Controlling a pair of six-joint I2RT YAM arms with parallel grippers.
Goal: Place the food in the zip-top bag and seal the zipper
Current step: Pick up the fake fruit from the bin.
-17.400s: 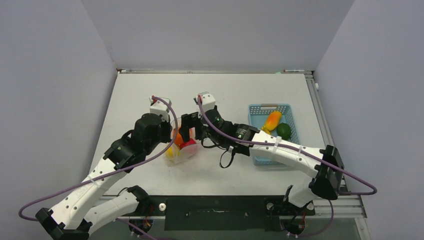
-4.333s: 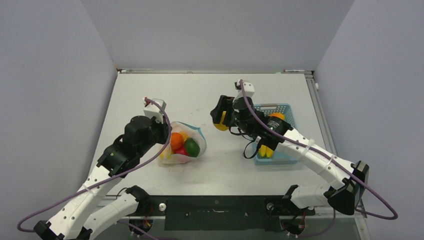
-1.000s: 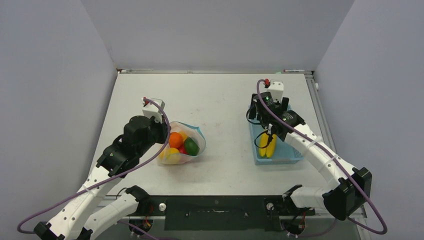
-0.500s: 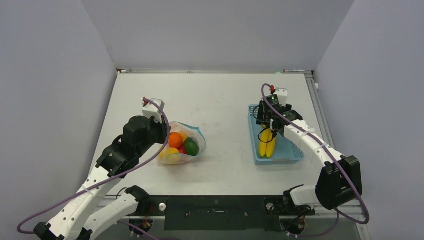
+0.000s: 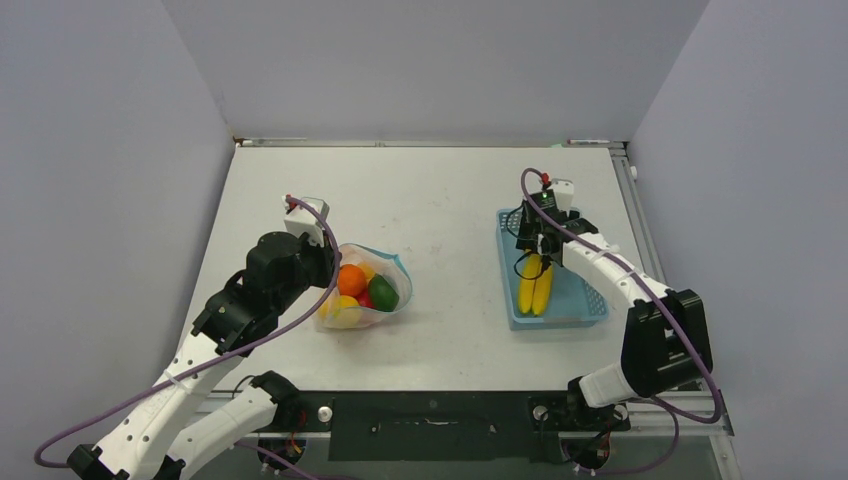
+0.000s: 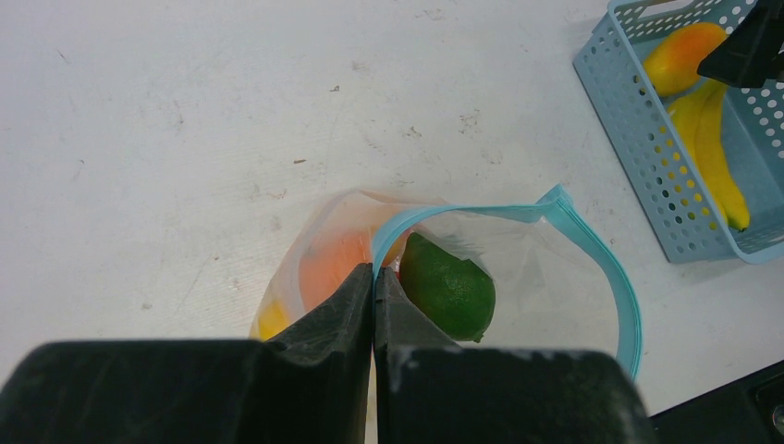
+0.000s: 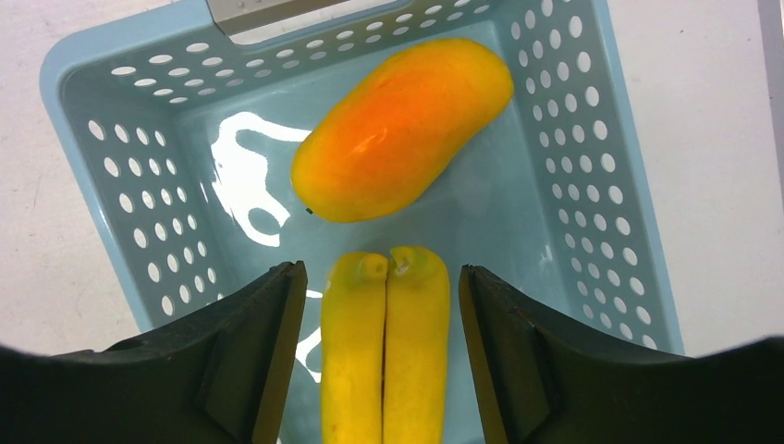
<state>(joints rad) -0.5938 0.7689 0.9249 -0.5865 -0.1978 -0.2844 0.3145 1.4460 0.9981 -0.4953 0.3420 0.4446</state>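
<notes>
No legible text, it seems; no labels either.

In the right wrist view the bananas (image 7: 385, 351) run off the bottom edge between the right fingers (image 7: 254, 361), so we see only their far ends. The basket (image 7: 111, 185) loses its near end behind those fingers. From above, the right arm (image 5: 590, 262) covers part of the basket's far half, and we can see its fingers. The left fingers (image 6: 324, 324) hide the near part of the bag (image 6: 532, 254). An orange fruit (image 6: 328, 264) shows only as a blur through the plastic, and a yellow one (image 6: 268, 319) only as a sliver.
</notes>
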